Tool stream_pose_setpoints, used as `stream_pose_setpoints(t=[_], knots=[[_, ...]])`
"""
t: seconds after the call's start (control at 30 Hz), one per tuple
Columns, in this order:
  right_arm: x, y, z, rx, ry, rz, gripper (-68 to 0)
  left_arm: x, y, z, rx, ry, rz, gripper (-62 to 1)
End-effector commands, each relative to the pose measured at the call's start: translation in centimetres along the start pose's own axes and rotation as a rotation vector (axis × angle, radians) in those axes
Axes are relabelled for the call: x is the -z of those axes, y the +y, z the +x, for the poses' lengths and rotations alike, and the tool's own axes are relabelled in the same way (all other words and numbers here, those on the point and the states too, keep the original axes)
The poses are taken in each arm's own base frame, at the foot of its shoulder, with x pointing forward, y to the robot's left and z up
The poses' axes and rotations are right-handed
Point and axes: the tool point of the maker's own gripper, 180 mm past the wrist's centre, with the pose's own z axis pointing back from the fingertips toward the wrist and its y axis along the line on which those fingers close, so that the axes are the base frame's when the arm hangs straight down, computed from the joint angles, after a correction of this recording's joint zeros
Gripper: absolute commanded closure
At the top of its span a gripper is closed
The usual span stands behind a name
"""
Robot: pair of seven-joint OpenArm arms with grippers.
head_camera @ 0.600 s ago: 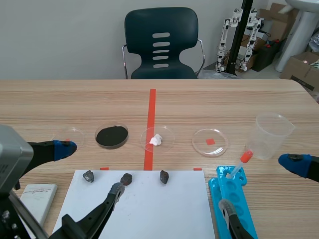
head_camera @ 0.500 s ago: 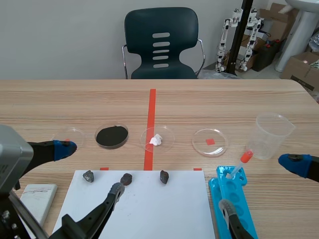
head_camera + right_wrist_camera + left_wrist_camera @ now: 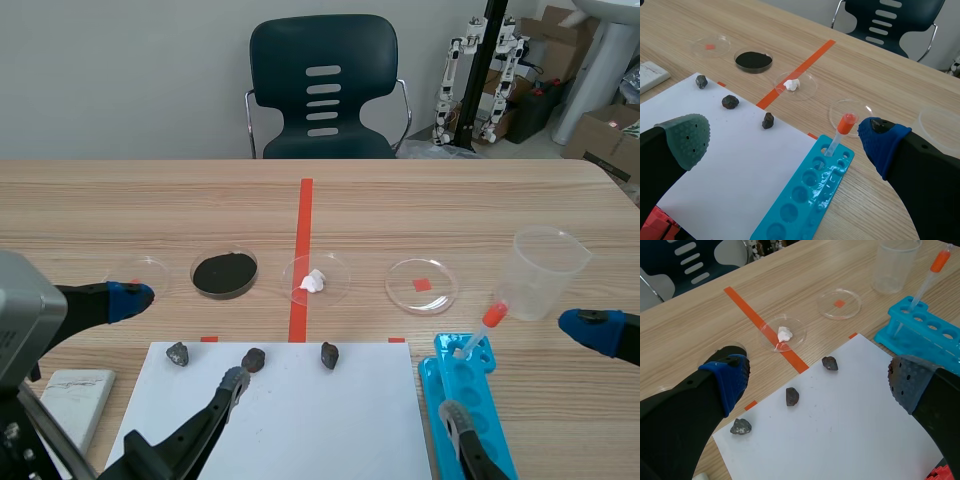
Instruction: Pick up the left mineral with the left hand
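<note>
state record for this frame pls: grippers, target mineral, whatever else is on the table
left gripper: fingers open, holding nothing
right gripper: fingers open, holding nothing
left mineral: on the white paper, beside the left gripper's blue-padded finger, not gripped
other minerals: middle mineral, right mineral, same row on the paper
dishes: black powder dish, white lump dish
rack: blue rack with dropper; beaker beyond it
task status: pick not yet done
</note>
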Motion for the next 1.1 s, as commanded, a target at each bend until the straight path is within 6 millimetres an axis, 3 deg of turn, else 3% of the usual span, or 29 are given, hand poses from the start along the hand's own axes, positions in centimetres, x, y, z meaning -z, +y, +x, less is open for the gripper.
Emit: stream_pose_setpoints(t=[0.0, 0.43, 0.73, 0.93, 1.07], knots=[[0.1, -0.3, 0.7, -0.007, -0.026, -0.004, -62.3, 0.1, 0.2, 0.7, -0.001, -0.027, 0.010, -58.1], [0.1, -0.3, 0.7, -0.007, -0.026, -0.004, -62.3, 0.1, 0.4, 0.3, -0.034, -0.005, 0.019, -58.1], [0.1, -0.3, 0.7, -0.007, -0.026, -0.004, -62.3, 0.9, 1.4, -3.8, -0.063, 0.243, 0.089, -58.2], [0.1, -0.3, 0.7, -0.007, -0.026, -0.004, -62.3, 1.6, 4.0, -6.4, -0.089, 0.452, 0.199, -58.1], [0.1, -0.3, 0.7, -0.007, -0.026, -0.004, -62.3, 2.5, 5.1, -6.6, -0.125, 0.502, 0.252, -58.1]])
